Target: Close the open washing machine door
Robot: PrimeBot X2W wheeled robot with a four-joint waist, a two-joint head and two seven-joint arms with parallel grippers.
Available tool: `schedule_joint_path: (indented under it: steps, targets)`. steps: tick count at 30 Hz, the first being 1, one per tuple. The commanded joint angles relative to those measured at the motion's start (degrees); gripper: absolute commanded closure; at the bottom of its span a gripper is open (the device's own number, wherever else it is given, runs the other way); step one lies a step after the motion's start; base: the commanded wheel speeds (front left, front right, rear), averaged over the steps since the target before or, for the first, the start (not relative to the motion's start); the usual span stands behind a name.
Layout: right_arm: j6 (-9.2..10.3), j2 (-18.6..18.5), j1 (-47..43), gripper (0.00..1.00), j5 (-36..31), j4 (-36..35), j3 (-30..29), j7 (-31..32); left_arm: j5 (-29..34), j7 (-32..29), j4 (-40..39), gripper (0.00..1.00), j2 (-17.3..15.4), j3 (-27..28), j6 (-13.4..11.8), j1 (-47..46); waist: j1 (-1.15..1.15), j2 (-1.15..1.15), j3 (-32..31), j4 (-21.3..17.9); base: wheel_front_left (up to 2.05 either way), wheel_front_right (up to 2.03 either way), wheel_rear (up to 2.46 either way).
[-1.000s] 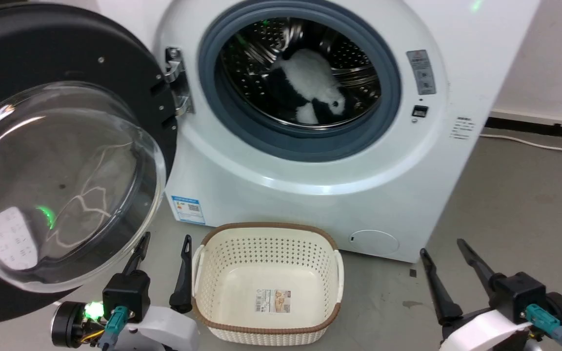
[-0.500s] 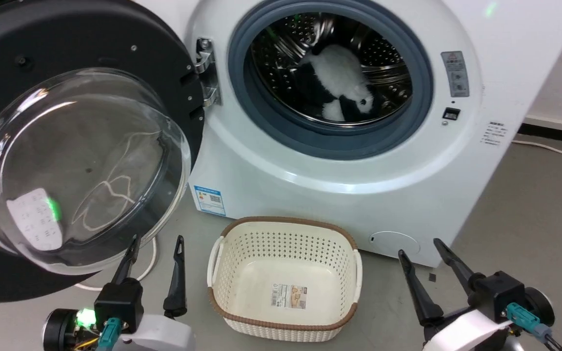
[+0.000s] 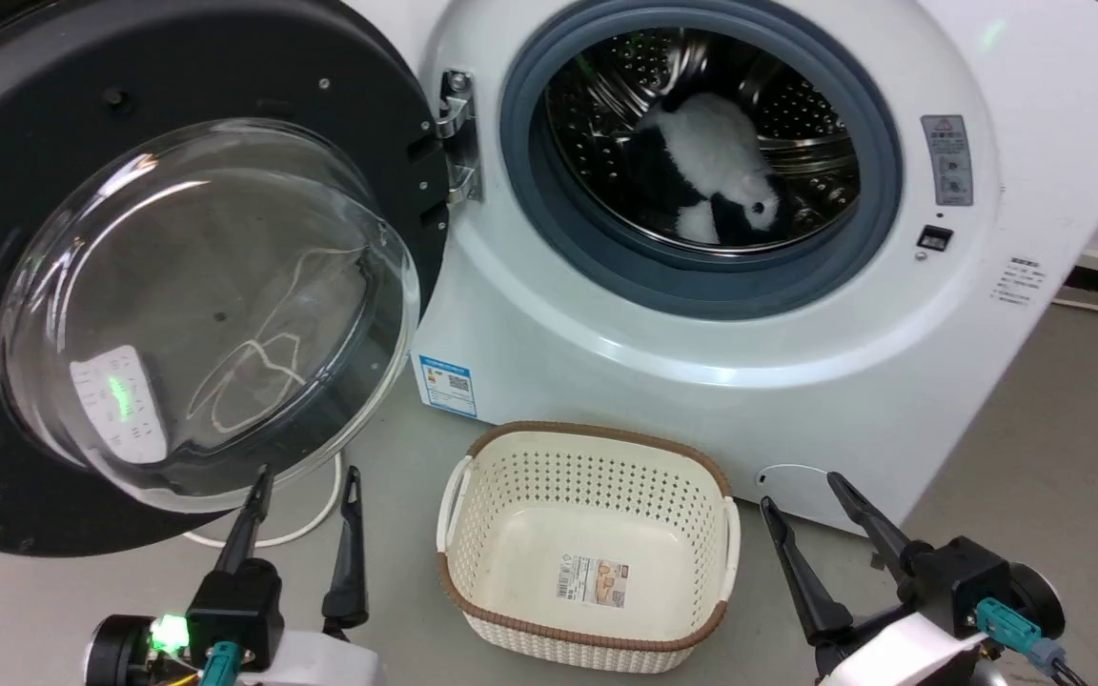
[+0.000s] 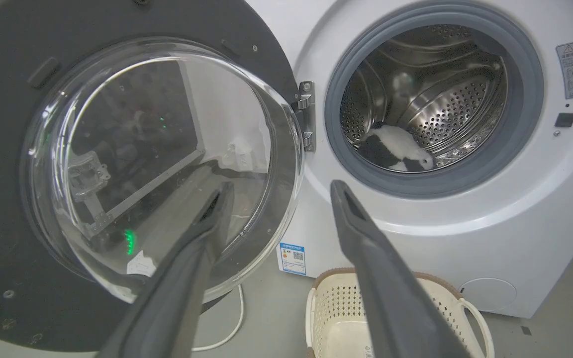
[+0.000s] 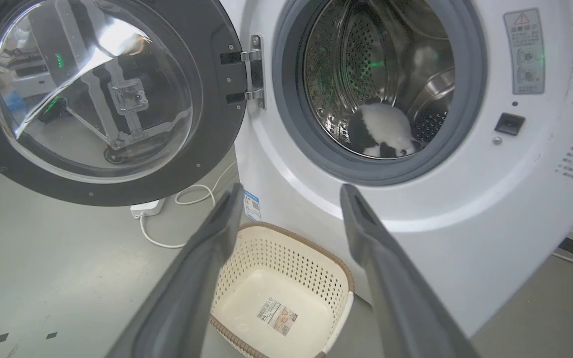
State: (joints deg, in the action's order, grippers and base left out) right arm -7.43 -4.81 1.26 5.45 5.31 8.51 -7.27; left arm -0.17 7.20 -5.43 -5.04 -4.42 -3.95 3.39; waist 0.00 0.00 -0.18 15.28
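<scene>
The washing machine door stands swung wide open to the left, black-rimmed with a bulging clear glass bowl, hung on a metal hinge. The white washing machine shows its grey rubber ring and steel drum, with a black-and-white plush toy inside. My left gripper is open at the lower left, just below the door's glass bowl. My right gripper is open at the lower right, in front of the machine's base. Nothing sits between either pair of fingers.
A cream perforated basket with a brown rim stands on the grey floor in front of the machine, between my two grippers. A white cable lies on the floor under the door. A wall skirting runs at the far right.
The whole head view has shifted: the machine, door and basket sit further right in the picture, so the camera has turned left. Both grippers stay open at the bottom.
</scene>
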Motion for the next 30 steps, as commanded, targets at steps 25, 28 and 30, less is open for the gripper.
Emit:
schedule_joint_path:
  steps: [25, 28, 30]
  targets:
    - [-0.04, -0.7, 0.0, 0.00, 2.0, 1.6, 2.4, -3.4, -1.1, 3.4, -2.0, 0.00, -1.2, -1.4, -1.9, 1.9, 0.00, 0.00, -0.3, 5.7, 0.00, 0.00, 0.00]
    - [-0.04, -0.8, -0.3, 0.00, 2.2, 1.6, 2.5, -3.7, -1.1, 3.8, -2.2, 0.00, -1.1, -1.2, -2.4, 2.0, 0.00, 0.00, -0.4, 6.4, 0.00, 0.00, 0.00]
    - [-0.04, -0.9, -0.5, 0.00, 2.3, 1.7, 2.6, -4.0, -1.0, 4.0, -2.5, 0.00, -1.0, -1.2, -2.6, 2.2, 0.00, 0.00, -0.5, 6.8, 0.00, 0.00, 0.00]
